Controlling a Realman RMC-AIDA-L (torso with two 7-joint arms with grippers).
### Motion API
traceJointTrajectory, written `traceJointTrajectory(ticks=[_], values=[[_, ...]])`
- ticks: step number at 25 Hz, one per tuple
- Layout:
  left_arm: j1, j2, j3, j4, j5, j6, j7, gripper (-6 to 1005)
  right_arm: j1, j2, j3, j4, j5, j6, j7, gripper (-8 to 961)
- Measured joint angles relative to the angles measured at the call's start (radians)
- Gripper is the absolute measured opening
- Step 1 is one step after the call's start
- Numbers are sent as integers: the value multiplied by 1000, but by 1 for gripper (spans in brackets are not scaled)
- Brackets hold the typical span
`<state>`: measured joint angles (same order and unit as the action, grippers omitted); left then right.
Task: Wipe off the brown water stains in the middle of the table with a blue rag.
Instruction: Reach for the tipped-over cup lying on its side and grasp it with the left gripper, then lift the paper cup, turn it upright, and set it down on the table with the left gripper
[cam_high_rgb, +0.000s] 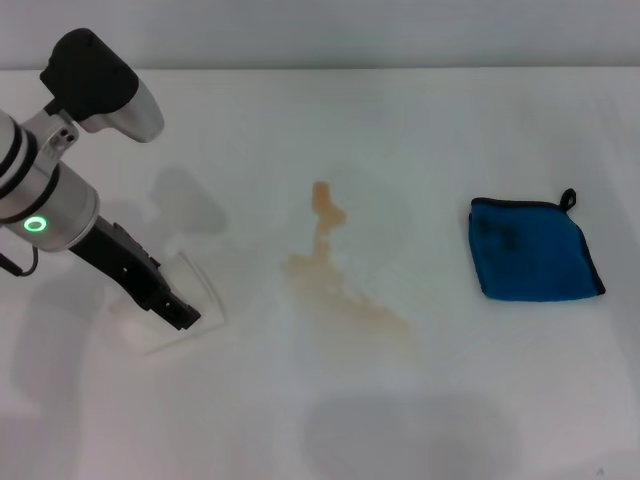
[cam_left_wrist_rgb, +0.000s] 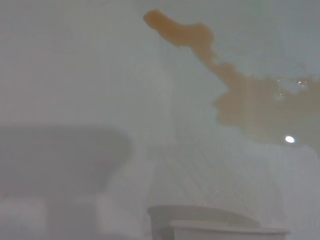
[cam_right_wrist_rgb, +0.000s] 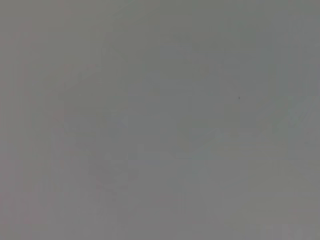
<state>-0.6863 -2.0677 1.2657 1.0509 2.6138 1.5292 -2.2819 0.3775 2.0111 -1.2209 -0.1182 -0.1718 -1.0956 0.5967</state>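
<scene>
The brown water stains (cam_high_rgb: 345, 285) streak the middle of the table (cam_high_rgb: 300, 120); the blue rag (cam_high_rgb: 533, 249) lies flat, well apart on the right, no readable writing. The left gripper (cam_high_rgb: 178, 312) pinches a clear cup (cam_high_rgb: 185, 300), whose rim the left wrist view shows.

Clear cup (cam_high_rgb: 170, 305) on tabletop's left, w/ pale rim (cam_left_wrist_rgb: 227, 231).

The table (cam_high_rgb: 450, 400) is seen from above by the head view; the brown water stains (cam_high_rgb: 340, 285) are shared, closer and lower, with the left wrist view (cam_left_wrist_rgb: 250, 100); only blank grey is shown by the right wrist view.
</scene>
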Motion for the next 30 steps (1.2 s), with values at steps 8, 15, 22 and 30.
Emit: traceJointTrajectory(ticks=[8,15,22,30], values=[[-4,-1,1,0,10,1,0,878,0,0,1,0,0,2,0,747],[3,-3,19,1,11,-4,5,875,0,0,2,-1,0,7,0,747],[5,-3,16,12,5,-6,-11,824,0,0,7,-2,0,9,0,747],[47,-6,15,144,3,-8,-60,744,-1,-2,12,-2,0,9,0,747]])
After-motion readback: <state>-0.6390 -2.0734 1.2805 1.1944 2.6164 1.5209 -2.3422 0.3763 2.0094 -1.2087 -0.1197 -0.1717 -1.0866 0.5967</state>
